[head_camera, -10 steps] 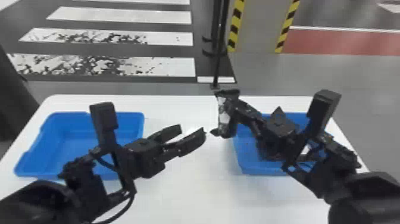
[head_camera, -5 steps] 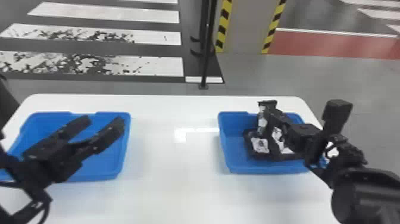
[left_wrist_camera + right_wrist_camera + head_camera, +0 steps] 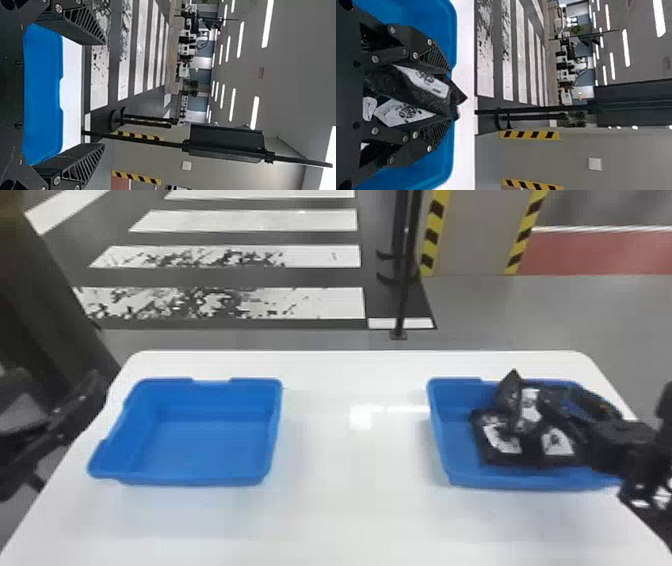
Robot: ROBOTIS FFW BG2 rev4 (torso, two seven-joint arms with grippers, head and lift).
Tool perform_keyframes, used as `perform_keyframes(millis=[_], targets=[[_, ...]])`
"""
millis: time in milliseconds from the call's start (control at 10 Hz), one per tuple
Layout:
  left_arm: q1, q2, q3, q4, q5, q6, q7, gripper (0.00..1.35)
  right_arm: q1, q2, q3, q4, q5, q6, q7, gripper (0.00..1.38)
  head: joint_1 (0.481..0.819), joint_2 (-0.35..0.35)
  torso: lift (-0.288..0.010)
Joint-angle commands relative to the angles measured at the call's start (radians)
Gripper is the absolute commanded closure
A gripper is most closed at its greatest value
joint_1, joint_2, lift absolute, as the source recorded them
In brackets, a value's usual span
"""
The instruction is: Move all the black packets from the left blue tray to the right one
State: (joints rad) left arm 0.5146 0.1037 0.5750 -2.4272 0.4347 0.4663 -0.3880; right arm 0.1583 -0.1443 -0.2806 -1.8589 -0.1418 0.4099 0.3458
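1. We have the right gripper (image 3: 536, 397) over the right tray (image 3: 452, 462), its fingers (image 3: 433, 57) opening to let go of a black packet (image 3: 510, 395). The packet lies between them, touching the pads, and a dark corner reaches out past the fingertips.
2. Our packet is dark and slightly glossy, creased, with a white label (image 3: 428, 84) bearing dark print. In the right wrist view we see a second printed label (image 3: 405, 113) beside it in the gap; we can't tell whether it belongs to the same packet.
3. From the head view, we see our packet standing steeply and leaning, a dark corner uppermost by the far rim. In the right wrist view, its long axis runs at a slant along the fingers' length, from the palm side towards the tips.
4. Below it, more black packets (image 3: 532, 457) lie in the right tray, white label patches showing on dark wrapping. They crowd together under our right gripper, and we can't tell how many there are or whether the one being let go touches them.
5. Our left gripper (image 3: 75, 412) is by the left edge of the white table (image 3: 345, 520), near the left blue tray (image 3: 190, 480). In the left wrist view its fingers (image 3: 81, 29) are spread wide, released, with blue tray wall and white tabletop visible between them.
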Motion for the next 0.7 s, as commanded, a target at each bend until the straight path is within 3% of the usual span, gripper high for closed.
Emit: perform_keyframes(millis=[0, 100, 400, 600], targets=[[0.057, -0.027, 0.013, -0.046, -0.004, -0.042, -0.002, 0.13, 0.178, 0.023, -0.003, -0.231, 0.002, -0.115, -0.06, 0.13, 0.695, 0.034, -0.14], [0.106, -0.039, 0.015, -0.082, -0.014, -0.069, -0.002, 0.13, 0.288, 0.045, -0.007, -0.366, 0.006, -0.172, -0.096, 0.15, 0.695, 0.036, -0.14], [0.207, -0.055, -0.031, -0.107, -0.042, -0.106, -0.002, 0.13, 0.59, 0.106, -0.013, -0.611, -0.024, -0.309, -0.096, 0.15, 0.695, 0.07, -0.14], [0.276, -0.061, -0.088, -0.107, -0.066, -0.137, -0.005, 0.13, 0.75, 0.145, 0.001, -0.692, -0.036, -0.312, -0.094, 0.15, 0.695, 0.078, -0.14]])
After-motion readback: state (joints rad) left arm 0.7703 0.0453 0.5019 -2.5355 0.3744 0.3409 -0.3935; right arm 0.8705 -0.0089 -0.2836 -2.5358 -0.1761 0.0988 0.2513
